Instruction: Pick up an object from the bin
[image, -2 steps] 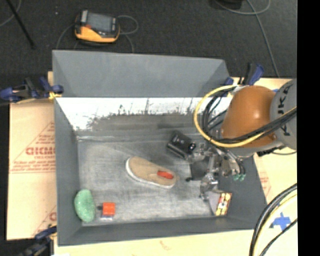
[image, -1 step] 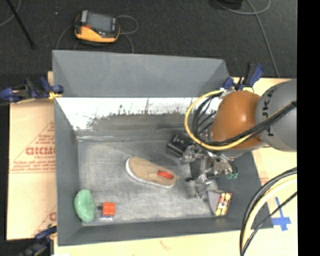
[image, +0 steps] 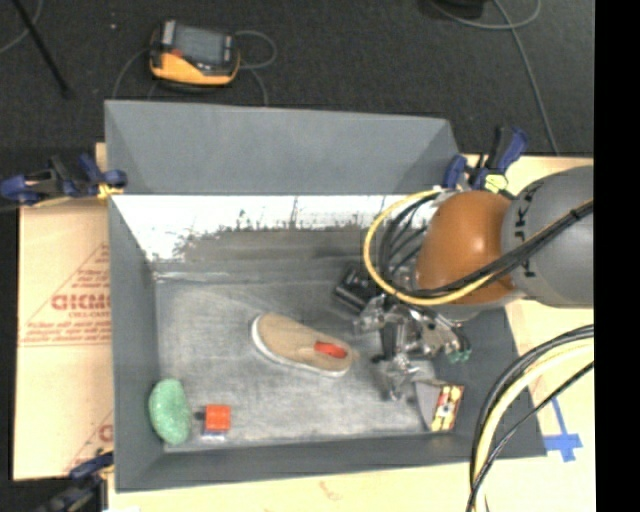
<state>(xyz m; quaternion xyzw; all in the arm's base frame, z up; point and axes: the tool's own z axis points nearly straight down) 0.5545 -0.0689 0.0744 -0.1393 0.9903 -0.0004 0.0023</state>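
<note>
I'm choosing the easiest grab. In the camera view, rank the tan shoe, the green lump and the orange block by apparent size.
1. tan shoe, clearly largest
2. green lump
3. orange block, smallest
All lie on the bin floor, so nearness hardly skews this.

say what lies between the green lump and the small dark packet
A small orange block beside the green lump; otherwise bare floor, in the camera view.

We look down on a dark carpeted floor at the top of our view. Thin cables loop across it around an orange-and-black handheld device. A pale desk shows at right.
</note>
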